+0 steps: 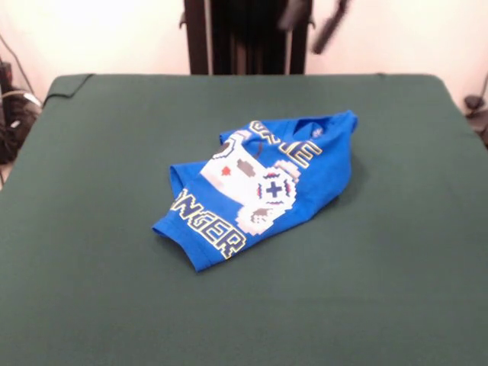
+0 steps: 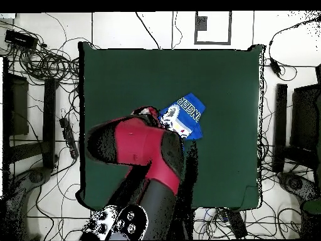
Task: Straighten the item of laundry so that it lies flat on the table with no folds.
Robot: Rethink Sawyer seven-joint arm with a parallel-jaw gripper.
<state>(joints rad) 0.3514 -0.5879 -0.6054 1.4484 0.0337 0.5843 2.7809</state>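
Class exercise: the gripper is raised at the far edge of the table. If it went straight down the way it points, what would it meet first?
Probably bare table behind the shirt, not the shirt itself. The gripper is blurred and depth is unclear, so this is a guess.

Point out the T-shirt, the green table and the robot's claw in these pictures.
T-shirt (image 1: 263,187): front view, on its white-grey emblem.
Table (image 1: 114,305): front view, on bare green cloth near the camera.
Claw (image 1: 314,23): front view, blurred dark tips at the top edge.
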